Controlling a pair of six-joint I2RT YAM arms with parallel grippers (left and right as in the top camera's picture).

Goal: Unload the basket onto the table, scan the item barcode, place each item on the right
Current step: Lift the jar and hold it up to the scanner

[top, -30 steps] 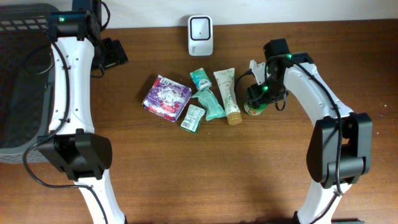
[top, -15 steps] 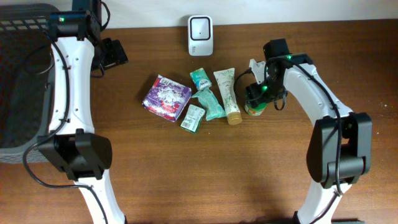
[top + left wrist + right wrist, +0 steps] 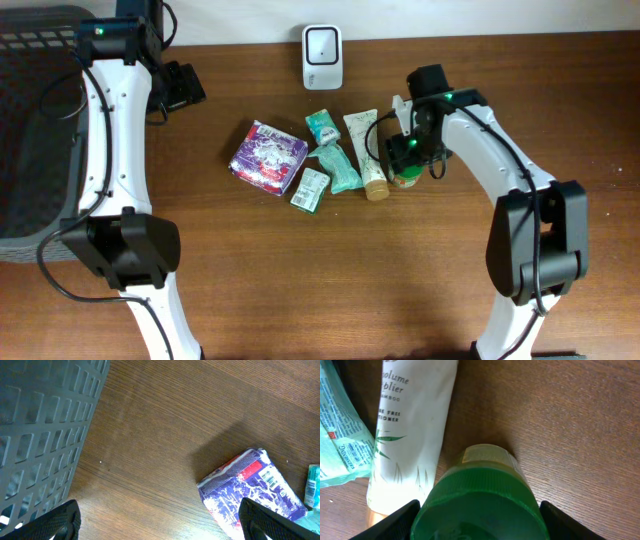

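Observation:
A jar with a green lid (image 3: 480, 490) stands on the wooden table, just right of a cream tube (image 3: 415, 425). My right gripper (image 3: 479, 522) straddles the lid from above, one finger at each side. In the overhead view the jar (image 3: 406, 179) pokes out below that gripper (image 3: 402, 152). The white scanner (image 3: 322, 57) stands at the table's back edge. My left gripper (image 3: 181, 85) hovers open at the far left, over bare wood (image 3: 161, 527), with nothing between its fingers.
A purple pack (image 3: 267, 157), teal packets (image 3: 322, 127) and a small green-white packet (image 3: 310, 189) lie in a cluster left of the cream tube (image 3: 365, 150). A dark mesh basket (image 3: 30, 120) fills the left edge. The purple pack (image 3: 255, 485) shows in the left wrist view.
My right gripper has shifted a little left toward the cream tube, and is closing on the jar. The left arm has not moved.

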